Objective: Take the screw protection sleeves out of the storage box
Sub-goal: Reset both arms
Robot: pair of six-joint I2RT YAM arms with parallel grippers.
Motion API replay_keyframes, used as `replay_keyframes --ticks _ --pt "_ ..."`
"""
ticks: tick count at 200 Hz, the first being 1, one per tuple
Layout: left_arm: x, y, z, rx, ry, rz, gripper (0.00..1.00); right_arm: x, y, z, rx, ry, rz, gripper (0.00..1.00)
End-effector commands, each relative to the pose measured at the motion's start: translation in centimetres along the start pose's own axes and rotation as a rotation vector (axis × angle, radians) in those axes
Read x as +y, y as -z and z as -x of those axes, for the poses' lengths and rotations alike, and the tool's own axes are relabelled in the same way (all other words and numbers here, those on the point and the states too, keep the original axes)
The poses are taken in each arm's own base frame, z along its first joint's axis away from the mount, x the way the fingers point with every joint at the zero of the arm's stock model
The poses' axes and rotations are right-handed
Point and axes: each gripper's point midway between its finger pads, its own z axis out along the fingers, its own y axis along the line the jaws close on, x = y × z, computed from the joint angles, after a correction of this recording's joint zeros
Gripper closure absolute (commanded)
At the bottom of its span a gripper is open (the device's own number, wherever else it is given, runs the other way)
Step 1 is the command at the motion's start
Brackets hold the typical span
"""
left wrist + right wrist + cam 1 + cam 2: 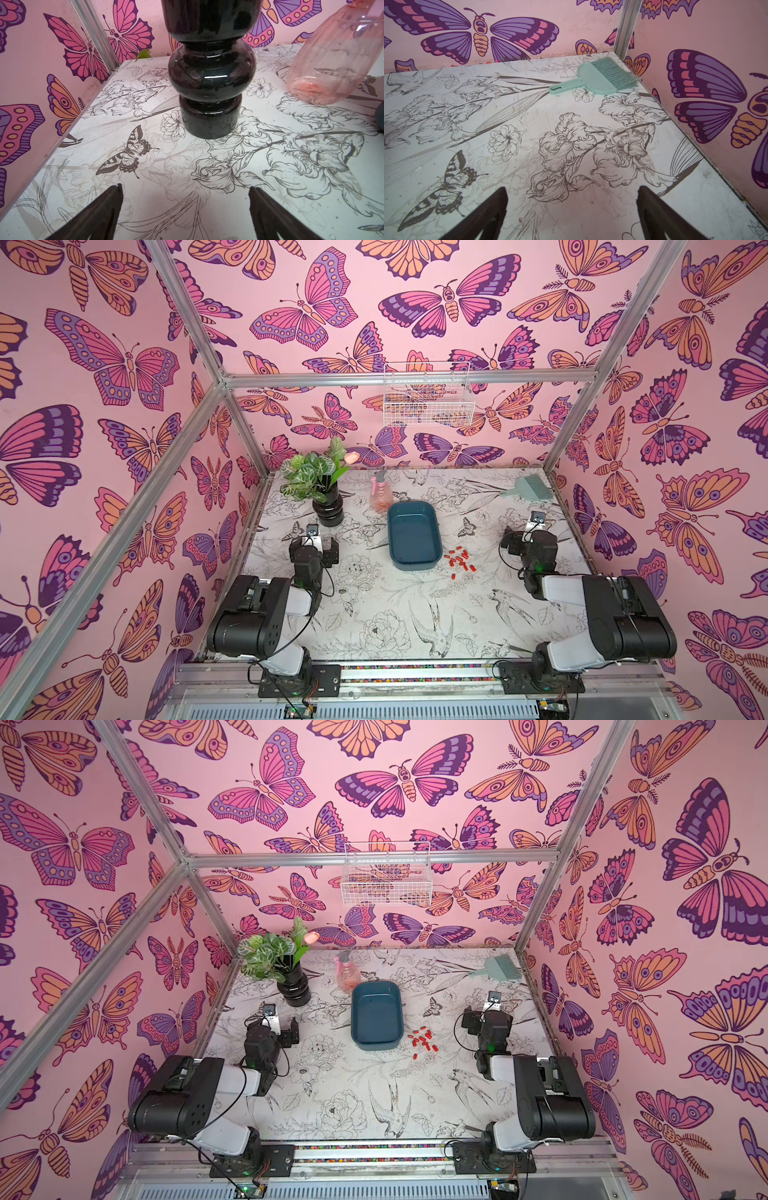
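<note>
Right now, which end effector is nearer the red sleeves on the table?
Right. The right end effector sits a short way off the screw protection sleeves on its own side; the left end effector is across the storage box from them.

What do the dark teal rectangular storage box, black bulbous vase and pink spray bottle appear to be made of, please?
The dark teal rectangular storage box looks like moulded plastic: even colour, rounded corners. The black bulbous vase seems glazed ceramic or glass: sharp mirror highlights. The pink spray bottle is probably plastic: translucent, ribbed.
</note>
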Motion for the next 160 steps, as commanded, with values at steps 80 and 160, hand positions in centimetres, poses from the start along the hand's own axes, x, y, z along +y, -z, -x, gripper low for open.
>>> replay_keyframes --ticks 80,160 --pt "-0.14 -0.15 0.66 -0.021 0.015 -0.01 0.0 -0.05 -0.04 -0.08 -0.004 -0.001 0.003 0.01" --pt "-0.1 -0.52 0.59 -0.003 0.016 -0.014 0.0 -0.06 -0.04 -0.11 -0.003 -0.001 0.003 0.02"
